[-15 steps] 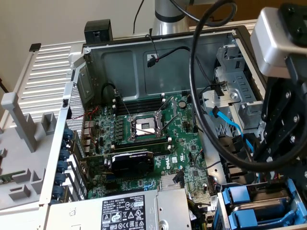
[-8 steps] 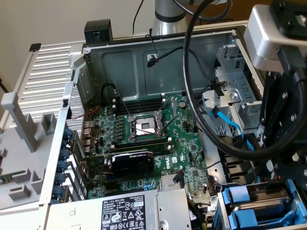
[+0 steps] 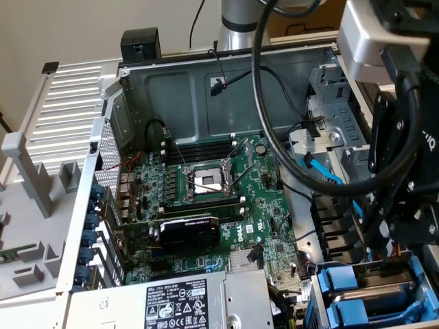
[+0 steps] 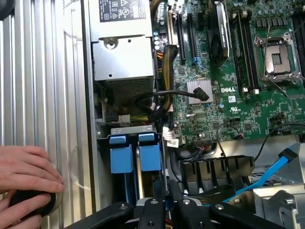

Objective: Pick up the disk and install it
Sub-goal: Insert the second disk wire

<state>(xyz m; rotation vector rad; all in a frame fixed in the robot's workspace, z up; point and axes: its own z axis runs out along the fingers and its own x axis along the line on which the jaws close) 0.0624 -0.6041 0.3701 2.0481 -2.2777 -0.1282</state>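
Gripper: low in the wrist view, its black linkage and fingers [image 4: 167, 210] are drawn nearly together just over the drive bay; whether they pinch anything, I cannot tell

Disk, wrist view: the disk [image 4: 133, 155] sits in the bay at lower centre, two blue carrier tabs side by side showing; its long axis seems to run away from the tabs toward the bottom edge, under the gripper, though most of its body is hidden

Neighbours, wrist view: power supply [image 4: 121, 43] at upper centre; motherboard [image 4: 228, 81] to the right; a person's hand [image 4: 24, 176] rests at lower left on the ribbed case panel

Exterior view: arm and gripper [image 3: 394, 199] hang at the right edge; blue disk carriers [image 3: 357, 295] at lower right, directly below

Risk: loose black cables and the blue data cable [image 4: 267, 174] lie close to the bay; my judgement is they could snag the fingers; a tilted carrier could jam on its rails; the hand is near the arm's working space
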